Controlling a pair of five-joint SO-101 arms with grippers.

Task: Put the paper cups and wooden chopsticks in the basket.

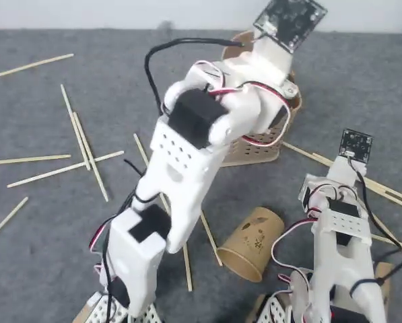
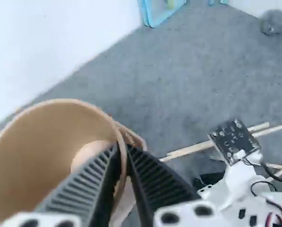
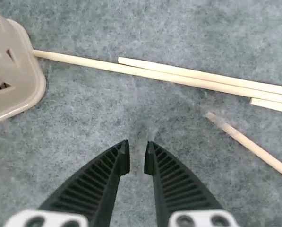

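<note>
Left jaws pinch a paper cup (image 2: 41, 156) by its rim, with the basket (image 1: 258, 153) right below. Next, I think, they let go. Right jaws, open a crack and empty, hang near chopsticks (image 3: 178, 75).

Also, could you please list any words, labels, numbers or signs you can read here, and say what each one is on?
No text can be read.
Lying cup: a dark print on its side, too small to read.
Left arm's board: fine markings, too small to read.
Right arm's board: fine markings, too small to read.
</note>
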